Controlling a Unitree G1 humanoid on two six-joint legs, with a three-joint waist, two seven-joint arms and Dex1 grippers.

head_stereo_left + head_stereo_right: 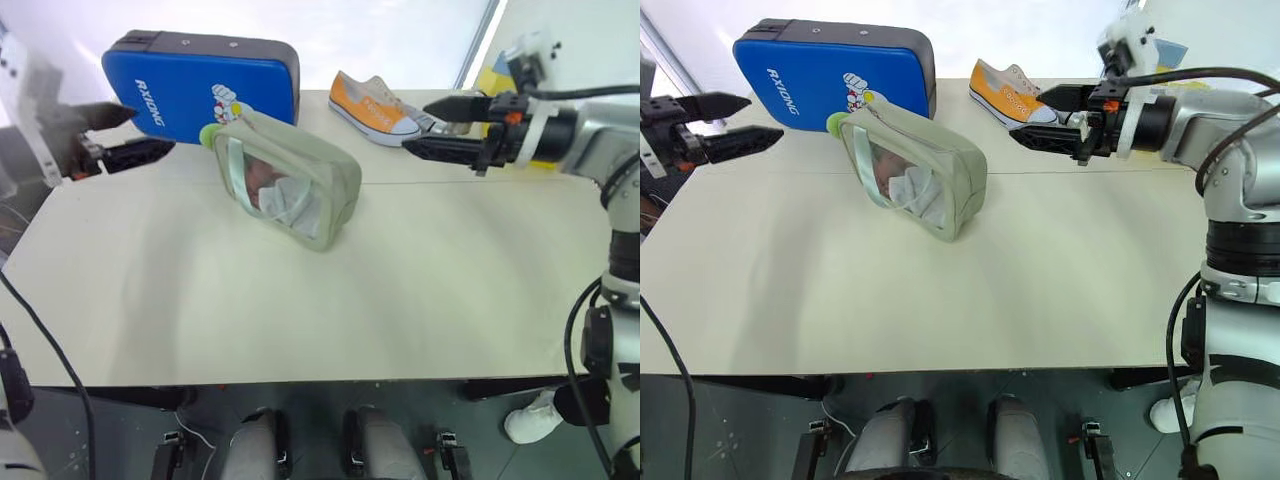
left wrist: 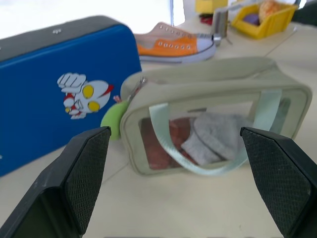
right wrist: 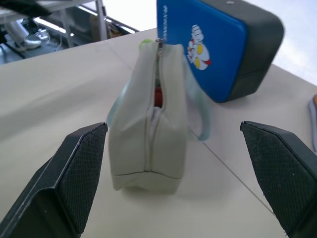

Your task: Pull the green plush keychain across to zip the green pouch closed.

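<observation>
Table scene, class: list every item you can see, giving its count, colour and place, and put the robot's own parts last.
green pouch: one, pale sage green with a clear window, centre of the table, far half.
green plush keychain: one, lime green, at the pouch's far left end.
blue case: one, blue and dark grey, standing behind the pouch.
sneaker: one, orange and white, far edge, right of the case.
yellow bin: one, yellow, beyond the sneaker.
table: one, cream.
left gripper: one, black fingers open, left of the pouch.
right gripper: one, black fingers open, right of the pouch.

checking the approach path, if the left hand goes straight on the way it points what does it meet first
Most likely the pouch: the left hand, fingers open, points at its clear window side. Depth is hard to judge.
</observation>
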